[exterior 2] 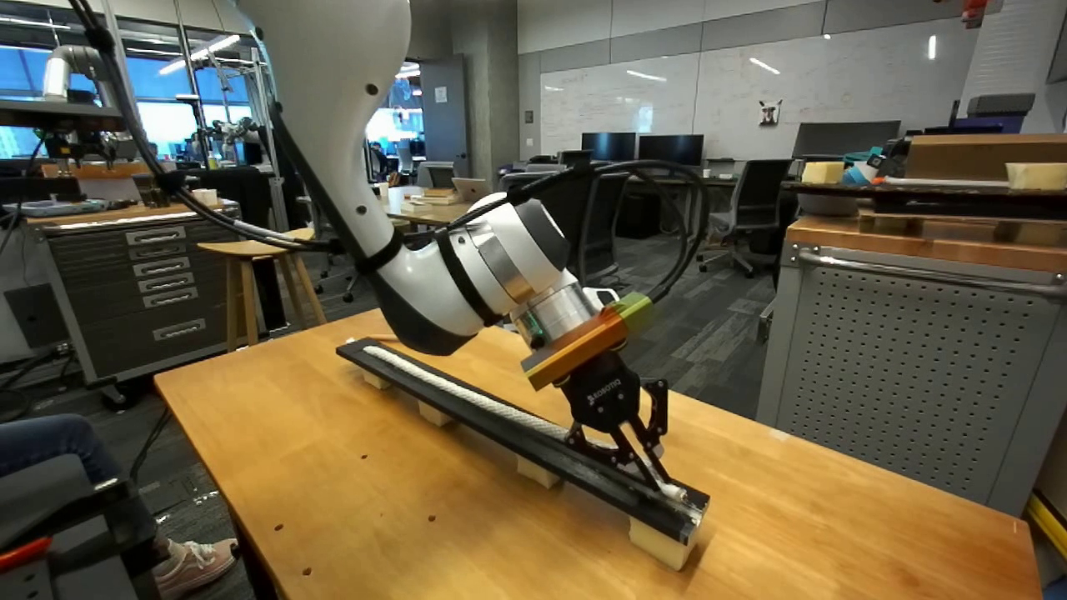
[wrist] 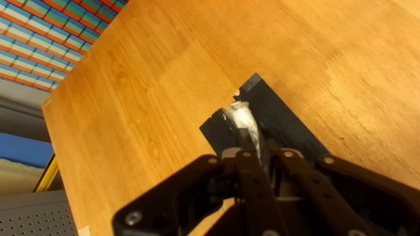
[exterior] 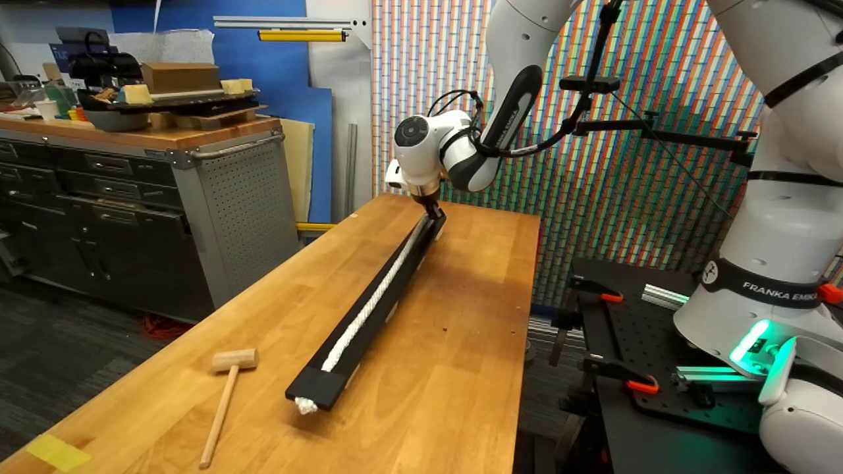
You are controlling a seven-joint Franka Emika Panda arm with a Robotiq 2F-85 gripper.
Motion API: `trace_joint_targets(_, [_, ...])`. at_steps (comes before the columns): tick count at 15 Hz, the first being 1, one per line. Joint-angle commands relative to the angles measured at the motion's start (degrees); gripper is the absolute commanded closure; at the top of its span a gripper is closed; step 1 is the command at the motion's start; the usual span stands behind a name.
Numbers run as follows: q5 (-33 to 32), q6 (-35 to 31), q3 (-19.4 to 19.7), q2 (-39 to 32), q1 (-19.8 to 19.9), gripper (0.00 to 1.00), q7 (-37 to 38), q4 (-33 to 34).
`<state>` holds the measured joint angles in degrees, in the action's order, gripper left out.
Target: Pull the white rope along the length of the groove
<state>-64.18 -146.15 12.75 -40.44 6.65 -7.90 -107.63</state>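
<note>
The white rope [exterior: 362, 314] lies along the groove [wrist: 229, 122] of the long black bar [exterior: 316, 387]. It also shows along the bar [exterior 2: 533, 450] in an exterior view [exterior 2: 475, 396]. A frayed white rope end [exterior: 305, 405] sticks out under the bar's near end. My gripper [exterior: 436, 214] is at the bar's opposite end, tilted and low over the groove, also in an exterior view [exterior 2: 661, 482]. In the wrist view my fingers [wrist: 257, 139] are close together with the rope [wrist: 244, 118] filling the gap between them. The rope's tip protrudes just past the fingertips, near the bar's end.
The bar rests on several small pale blocks [exterior 2: 533, 472] on the wooden table [exterior: 454, 368]. A wooden mallet [exterior: 235, 359] lies beside the bar's near end. Yellow tape [exterior: 58, 452] is at the table edge. A perforated grey cabinet [exterior 2: 900, 375] stands past the table.
</note>
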Motion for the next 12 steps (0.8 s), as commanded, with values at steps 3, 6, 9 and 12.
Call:
trace_joint_targets(3, [-6.4, -2.6, 0.2, -0.4, 1.4, 0.97, 1.6, 1.1])
trace_joint_targets(6, [-7.7, -2.8, -0.2, -0.1, 1.9, 0.97, 0.7, 0.5])
trace_joint_targets(9, [-8.4, -2.4, -0.4, 0.5, 2.1, 0.97, 0.1, -0.7])
trace_joint_targets(12, [-9.1, -1.8, -0.5, 1.0, 2.0, 0.97, 0.0, -1.6])
